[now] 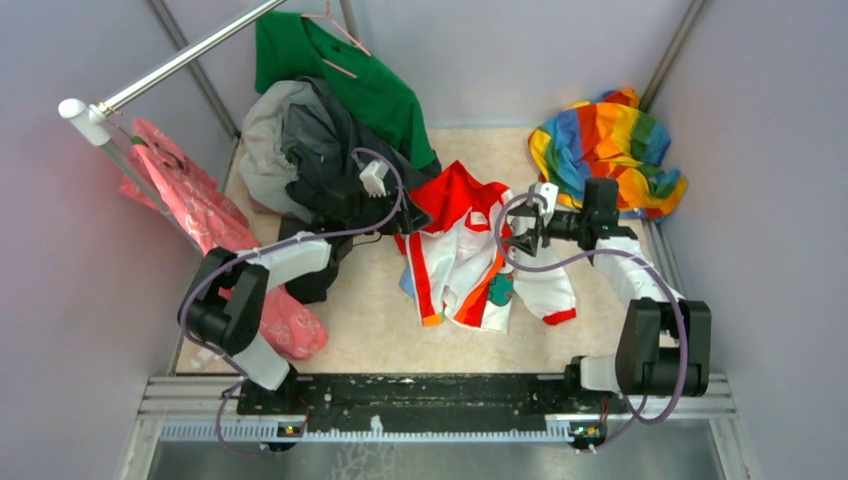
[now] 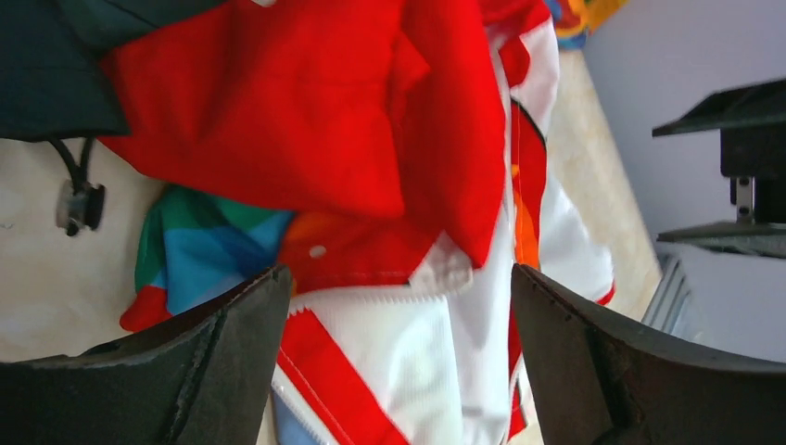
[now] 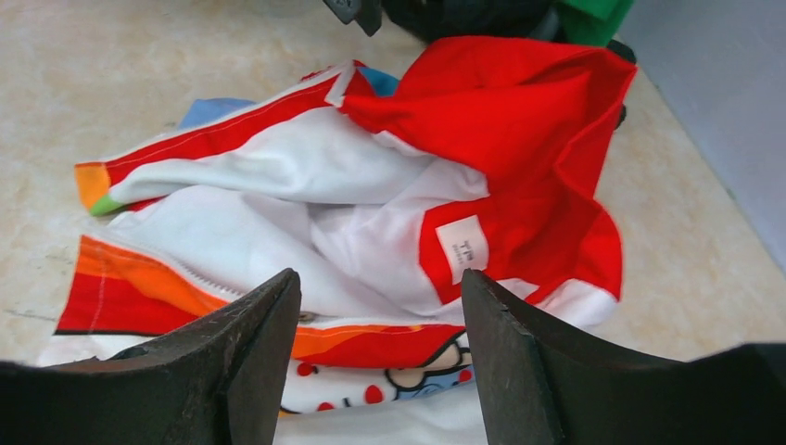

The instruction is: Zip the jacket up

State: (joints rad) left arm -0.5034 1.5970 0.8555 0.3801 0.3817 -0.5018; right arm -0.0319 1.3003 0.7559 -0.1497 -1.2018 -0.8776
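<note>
The jacket [image 1: 465,255] lies unzipped and spread on the table, red hood [image 1: 460,195] at the far end and the orange-red zipper strip [image 1: 487,285] running toward me. My left gripper [image 1: 392,215] hovers at the hood's left edge. In the left wrist view it [image 2: 399,271] is open over the white panel [image 2: 417,371] and red hood [image 2: 306,111], holding nothing. My right gripper [image 1: 512,237] sits at the jacket's right side. It [image 3: 380,278] is open above the orange strip [image 3: 371,338], with the zipper teeth [image 3: 185,269] to its left.
A rainbow cloth [image 1: 605,150] is bunched at the back right. A dark grey garment [image 1: 320,150] and a green shirt [image 1: 340,70] on a hanger pile up at the back left. A pink bag [image 1: 200,210] hangs under the metal rail [image 1: 170,65]. Walls enclose three sides.
</note>
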